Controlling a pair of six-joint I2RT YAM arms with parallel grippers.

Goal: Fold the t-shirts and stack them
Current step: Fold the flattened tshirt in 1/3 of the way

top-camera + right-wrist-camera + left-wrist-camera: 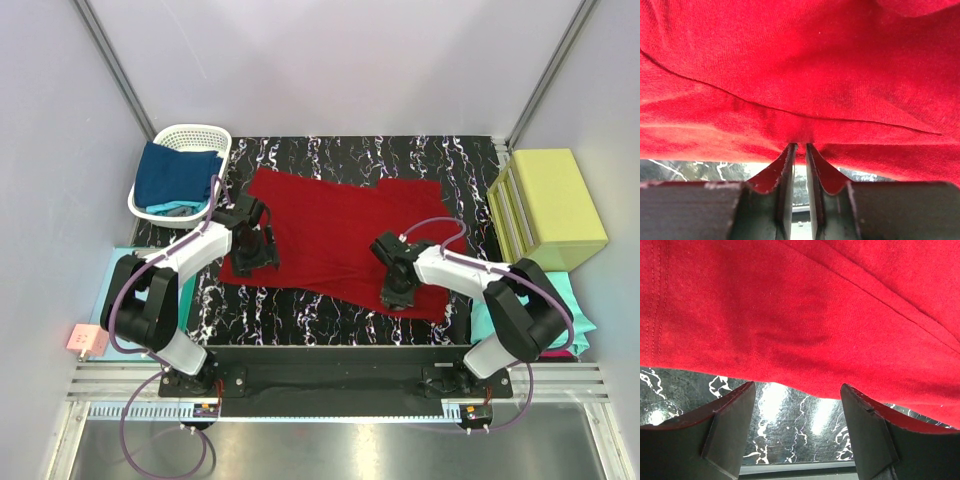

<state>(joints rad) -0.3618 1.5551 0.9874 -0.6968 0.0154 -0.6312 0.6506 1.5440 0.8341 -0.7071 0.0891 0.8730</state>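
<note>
I saw the dark red t-shirt (340, 235) spread flat on the black marbled worktop (330, 150), between the two arms and a little askew. The left gripper (258, 255) stood at the shirt's near left corner with its jaws wide. On the left wrist view the two fingers (730, 430) framed only bare worktop, and the hem ran just past their tips. I could not tell whether it touched them, but no cloth was between them, so this side held nothing.

The right gripper (396, 295) was at the near edge of the shirt, toward its right end. Its jaws were narrow, with only a thin slit between them. On the right wrist view the hem was gathered into a small pucker exactly at the tips — the cloth was pinched there.

At the far left corner a white basket (215, 135) held a navy blue t-shirt (175, 175). A teal t-shirt (575, 310) lay beside the right arm, on the near side of the yellow-green box (555, 200).
</note>
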